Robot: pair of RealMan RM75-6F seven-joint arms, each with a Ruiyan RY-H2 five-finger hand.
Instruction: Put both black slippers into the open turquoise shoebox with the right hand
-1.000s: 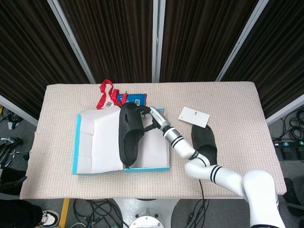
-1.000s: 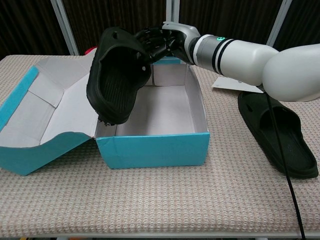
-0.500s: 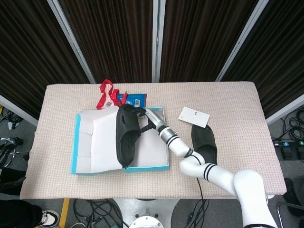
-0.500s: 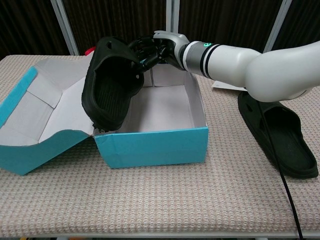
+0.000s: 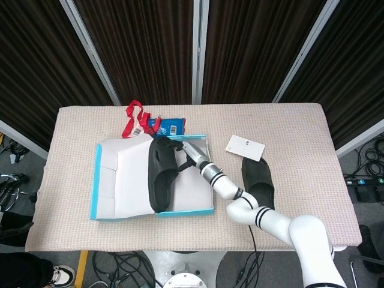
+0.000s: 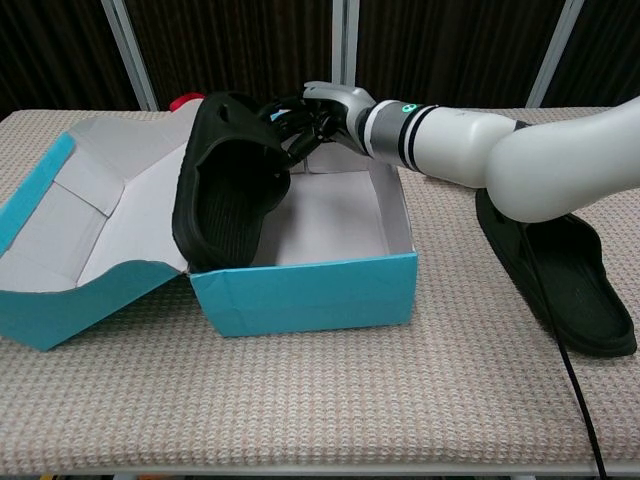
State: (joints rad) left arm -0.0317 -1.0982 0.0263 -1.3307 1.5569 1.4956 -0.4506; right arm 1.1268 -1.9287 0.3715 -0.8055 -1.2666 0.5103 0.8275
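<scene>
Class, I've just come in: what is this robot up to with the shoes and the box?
The robot's right hand holds one black slipper on its side, lowering it into the left end of the open turquoise shoebox. The other slipper lies on the table to the right of the box, not yet picked up. The left hand is out of sight.

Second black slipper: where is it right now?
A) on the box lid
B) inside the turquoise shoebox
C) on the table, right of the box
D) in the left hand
C: the second black slipper lies on the table, right of the turquoise shoebox, while the right hand holds the other slipper at the box.
</scene>
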